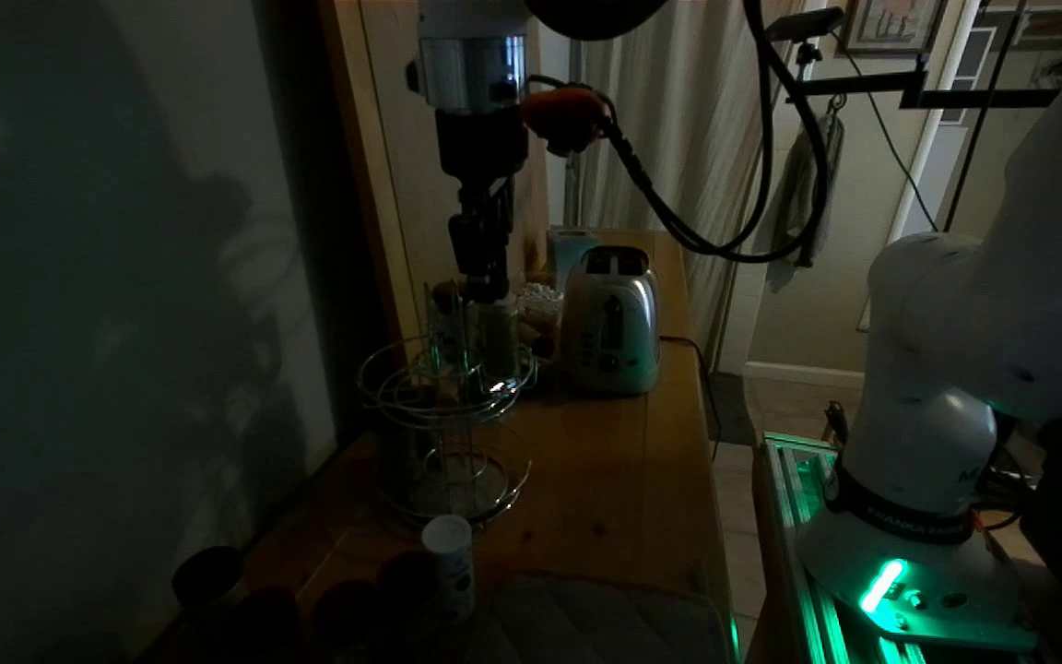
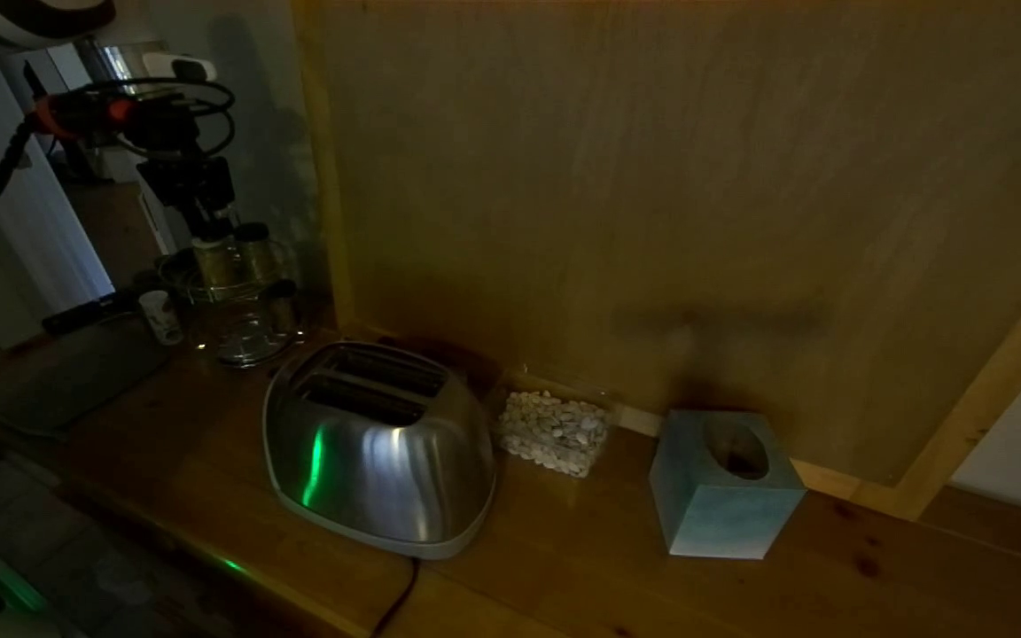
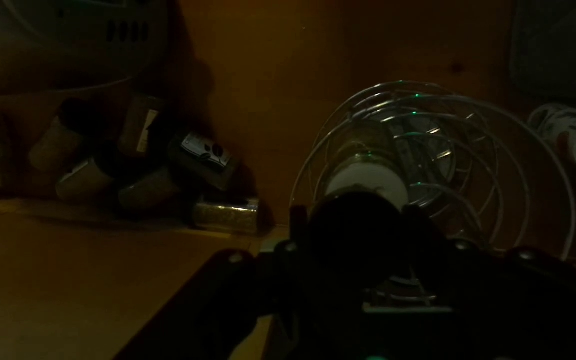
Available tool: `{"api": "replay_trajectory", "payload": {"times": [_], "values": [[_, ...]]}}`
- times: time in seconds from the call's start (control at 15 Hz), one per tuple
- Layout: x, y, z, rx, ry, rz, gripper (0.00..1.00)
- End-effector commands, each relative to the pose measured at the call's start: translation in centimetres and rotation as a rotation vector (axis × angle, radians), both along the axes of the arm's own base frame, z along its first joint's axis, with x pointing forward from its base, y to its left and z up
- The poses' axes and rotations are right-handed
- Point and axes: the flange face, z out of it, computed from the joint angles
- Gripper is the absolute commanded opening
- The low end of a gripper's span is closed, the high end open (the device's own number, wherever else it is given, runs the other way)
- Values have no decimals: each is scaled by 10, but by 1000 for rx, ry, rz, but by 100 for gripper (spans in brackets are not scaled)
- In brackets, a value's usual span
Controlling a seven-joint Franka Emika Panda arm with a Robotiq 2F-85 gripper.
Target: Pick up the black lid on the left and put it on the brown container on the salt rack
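Observation:
My gripper (image 3: 355, 215) points down over the wire salt rack (image 1: 443, 424). Its fingers sit on either side of a round black lid (image 3: 355, 240), and it appears shut on it. The brown container (image 2: 216, 264) stands upright in the rack's upper tier, directly below the lid. Its pale top (image 3: 368, 180) shows partly past the lid in the wrist view. In both exterior views the gripper (image 1: 487, 288) is right at the container's top; the dark picture hides whether lid and container touch. Another jar with a black lid (image 2: 253, 232) stands beside it on the rack.
A toaster (image 2: 378, 443) stands near the rack. Several jars (image 3: 203, 157) lie beside the board behind the counter. A white printed shaker (image 1: 450, 563), dark-topped jars (image 1: 208, 576) and a mat (image 1: 595, 618) lie in front. A box of pebbles (image 2: 555, 434) and tissue box (image 2: 728, 487) stand beyond the toaster.

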Motion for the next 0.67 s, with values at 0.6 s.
{"api": "replay_trajectory", "payload": {"times": [0.6], "values": [[4,-6,-2,82,80,-44,24]]}}
